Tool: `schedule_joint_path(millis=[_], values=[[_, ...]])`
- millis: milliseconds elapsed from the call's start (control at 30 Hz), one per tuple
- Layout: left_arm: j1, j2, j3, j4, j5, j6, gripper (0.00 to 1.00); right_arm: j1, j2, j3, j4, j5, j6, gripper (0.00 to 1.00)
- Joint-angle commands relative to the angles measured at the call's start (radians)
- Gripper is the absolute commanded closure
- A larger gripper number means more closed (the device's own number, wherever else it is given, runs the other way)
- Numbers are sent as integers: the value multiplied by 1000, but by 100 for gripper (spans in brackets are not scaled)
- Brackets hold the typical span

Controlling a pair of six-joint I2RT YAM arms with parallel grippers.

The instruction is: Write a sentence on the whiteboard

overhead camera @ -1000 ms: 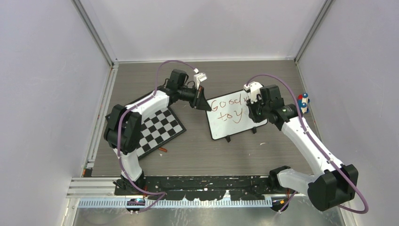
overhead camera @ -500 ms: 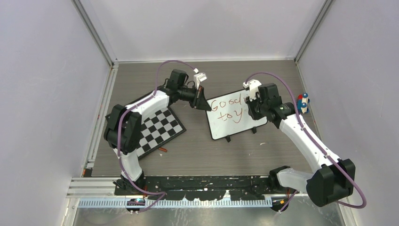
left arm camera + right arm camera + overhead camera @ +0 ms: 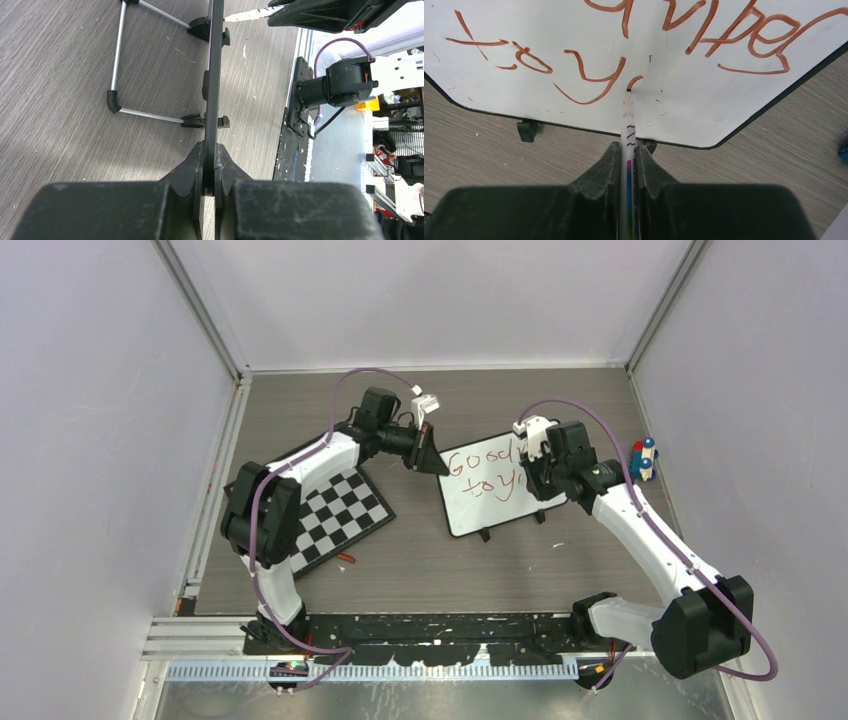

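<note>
The whiteboard stands tilted at mid-table on small black feet. My left gripper is shut on its left edge; in the left wrist view the whiteboard runs edge-on between the jaws of the left gripper. The sentence reads "Good" over "to y" in red-brown, with its right part hidden by the right arm. My right gripper is shut on a white marker. The marker's tip touches the whiteboard at a short curved stroke just after the "y" of the sentence.
A black-and-white checkerboard lies left of the board, with a small orange piece near its front corner. A small blue, red and white object sits by the right wall. A wire stand props up the board's back.
The right gripper has shifted slightly left and toward the board with the marker. The left gripper and the board have not moved.
</note>
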Motion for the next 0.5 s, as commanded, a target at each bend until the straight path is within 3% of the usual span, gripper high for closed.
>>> schedule_joint_path(millis=[0, 233, 467], values=[[2, 9, 6, 4, -20, 6, 100, 1, 15, -9, 26, 48, -33, 100], [3, 13, 11, 6, -20, 5, 100, -1, 5, 22, 53, 129, -39, 100], [3, 12, 12, 7, -20, 3, 100, 0, -1, 39, 82, 98, -14, 100]])
